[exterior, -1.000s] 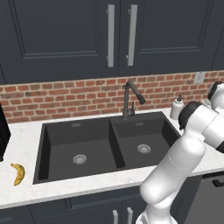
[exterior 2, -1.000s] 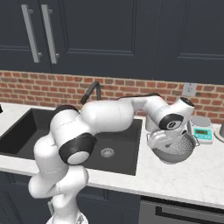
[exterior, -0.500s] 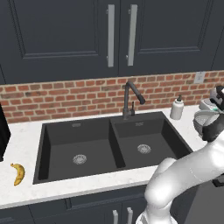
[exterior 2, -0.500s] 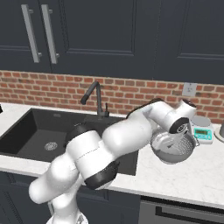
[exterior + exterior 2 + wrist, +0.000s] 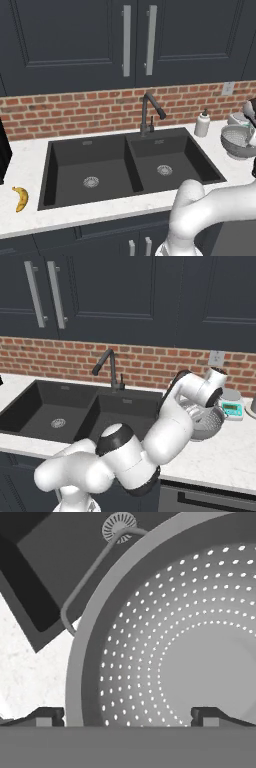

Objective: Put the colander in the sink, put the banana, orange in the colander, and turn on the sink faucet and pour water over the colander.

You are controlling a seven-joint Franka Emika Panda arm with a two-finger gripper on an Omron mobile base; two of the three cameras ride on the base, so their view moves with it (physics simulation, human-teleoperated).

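Over the last second the claw (image 5: 127,714) has come down over the colander (image 5: 206,422). It now hangs close above the bowl, and the hand view looks almost straight into it. The jaws stand wide: one fingertip sits outside the rolled rim on the handle side, the other over the perforated inside, so the rim wall lies between them. Nothing is gripped yet. This reads as the approach for the first step, a pinch on the colander's rim, with a little more descent and a closing probably needed before it can be lifted.

The colander rests upright on the table (image 5: 30,155) to the right of the sink (image 5: 115,155), just beside a small kitchen scale (image 5: 233,406) in the right base view. Its bowl holds nothing; only rows of holes show. A thin wire handle (image 5: 82,582) loops out toward the sink's corner.

Both sink basins are bare apart from their silver drains, and no water runs from the sink faucet (image 5: 150,111). The banana (image 5: 21,198) lies on the table well to the left of the sink, far from the colander. The whole task is still ahead.
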